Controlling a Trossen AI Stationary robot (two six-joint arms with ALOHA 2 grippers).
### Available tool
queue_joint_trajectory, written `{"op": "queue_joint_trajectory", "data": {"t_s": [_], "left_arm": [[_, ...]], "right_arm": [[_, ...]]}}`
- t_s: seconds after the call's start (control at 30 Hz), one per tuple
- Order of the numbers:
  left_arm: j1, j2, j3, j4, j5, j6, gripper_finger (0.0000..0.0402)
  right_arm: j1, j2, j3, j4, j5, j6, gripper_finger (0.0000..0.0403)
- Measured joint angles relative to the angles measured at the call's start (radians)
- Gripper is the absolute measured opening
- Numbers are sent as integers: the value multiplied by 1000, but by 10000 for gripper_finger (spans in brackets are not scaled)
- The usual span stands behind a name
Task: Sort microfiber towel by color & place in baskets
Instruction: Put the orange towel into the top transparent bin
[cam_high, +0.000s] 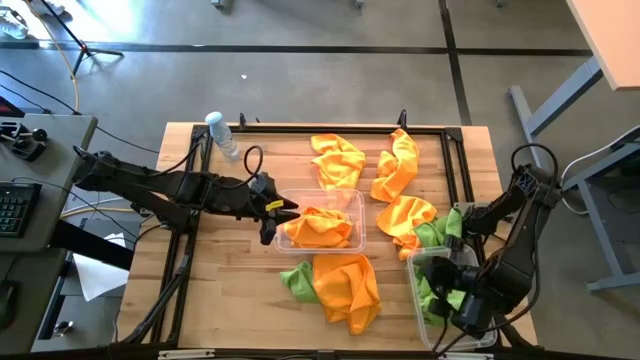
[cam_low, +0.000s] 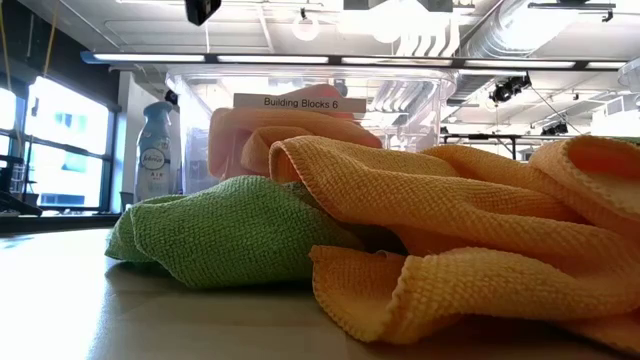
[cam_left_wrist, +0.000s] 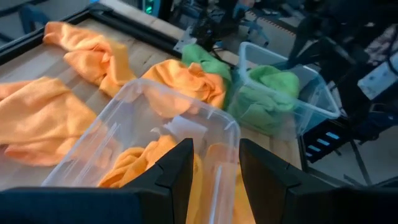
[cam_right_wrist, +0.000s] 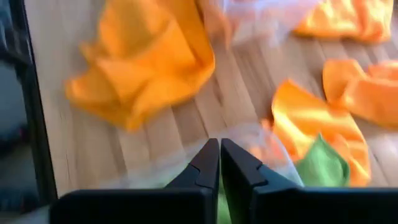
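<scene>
The orange basket (cam_high: 352, 200) is a clear tub at mid-table holding orange towels (cam_high: 320, 228). My left gripper (cam_high: 283, 213) (cam_left_wrist: 216, 146) is open above its left end. The green basket (cam_high: 412, 285) (cam_left_wrist: 311, 84), near the table's right near corner, holds green towels (cam_left_wrist: 264, 99). My right gripper (cam_high: 447, 292) (cam_right_wrist: 219, 144) is shut just above it. Loose orange towels (cam_high: 337, 160) (cam_high: 397, 165) (cam_high: 408, 215) lie on the table. A big orange one (cam_high: 348, 292) (cam_low: 470, 230) lies beside a green one (cam_high: 298, 280) (cam_low: 220, 235). My left gripper has both fingers above the orange basket, higher than its clear wall near the left end. The fingers come level from the table's left. I cannot tell whether they touch the wall. The basket stands on the table.
An air freshener bottle (cam_high: 222, 135) stands near the table's far left corner. A green towel (cam_high: 432, 232) lies beside the green basket's far end. A black frame rail (cam_high: 330, 127) lines the table's far edge. Bare wood shows along the near left (cam_high: 225, 300).
</scene>
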Motion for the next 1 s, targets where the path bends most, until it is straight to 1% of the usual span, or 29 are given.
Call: {"op": "queue_joint_trajectory", "data": {"t_s": [0.17,0.27,0.37,0.47,0.6,0.73,0.8,0.9,1.0], "left_arm": [[-34,0,0,10,0,53,100],[-51,0,0,9,0,76,89],[-61,0,0,9,0,104,81],[-67,0,0,7,1,128,77],[-75,0,0,-22,2,172,75],[-75,0,0,-57,4,212,75],[-75,0,0,-79,4,232,75],[-75,0,0,-108,1,246,75],[-75,0,0,-155,0,261,75]], "right_arm": [[-21,-39,-90,204,160,-8,3],[-46,-75,-168,357,219,-43,1],[-85,-111,-254,539,232,-99,1],[-135,-126,-335,764,232,-207,1],[-208,-125,-410,1057,223,-401,0],[-287,-122,-448,1233,178,-551,0],[-326,-122,-449,1258,124,-557,0],[-383,-115,-425,1246,12,-535,0],[-414,-75,-353,1175,-34,-576,0]]}}
